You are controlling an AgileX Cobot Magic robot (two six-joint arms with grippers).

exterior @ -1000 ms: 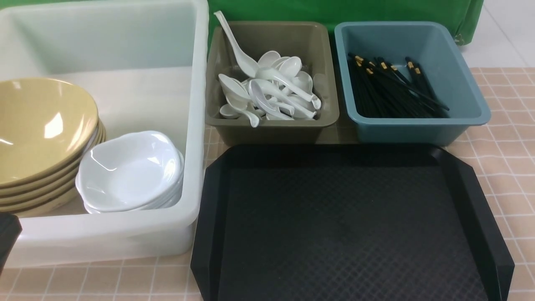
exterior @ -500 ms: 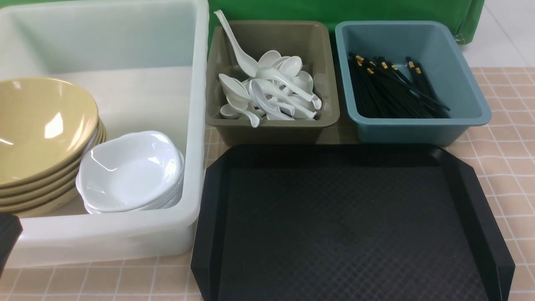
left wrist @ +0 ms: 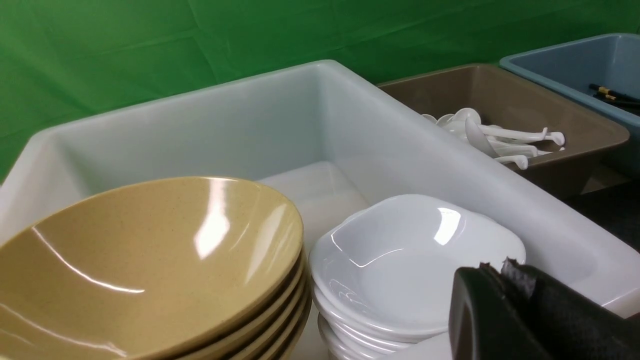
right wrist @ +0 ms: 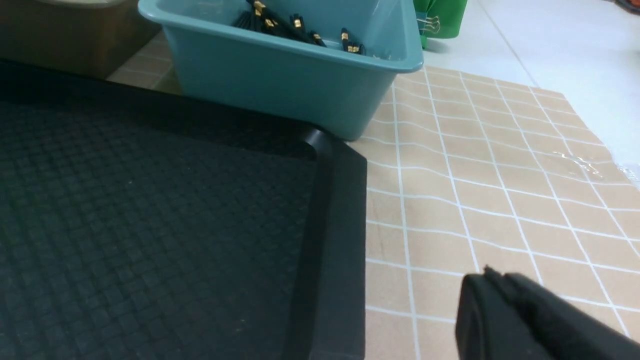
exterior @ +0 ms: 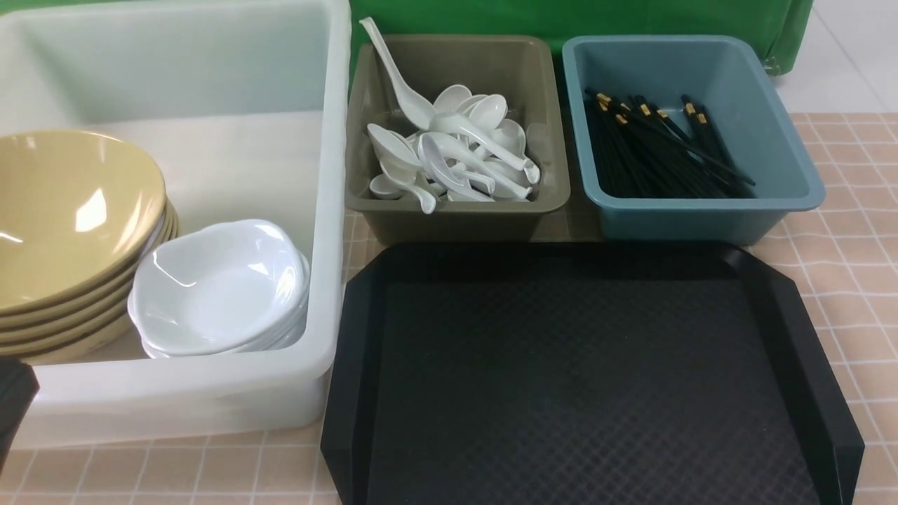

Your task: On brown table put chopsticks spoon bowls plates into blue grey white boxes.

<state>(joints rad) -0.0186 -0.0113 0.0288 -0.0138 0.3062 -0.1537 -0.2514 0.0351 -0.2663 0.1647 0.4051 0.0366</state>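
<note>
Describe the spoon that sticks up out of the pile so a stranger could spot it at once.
Find the olive-grey box between the big white box and the teal-blue box. Inside lies a heap of white spoons. The one spoon leans on the far-left corner, its handle poking above the rim while the others lie low.

The table (exterior: 852,231), tan with a white grid, carries four things. White box (exterior: 330,210) fills the left of the frame, grey box (exterior: 456,217) sits top centre, blue box (exterior: 673,217) top right just beside it. Black tray (exterior: 582,379) takes the lower centre, close against them.
</note>
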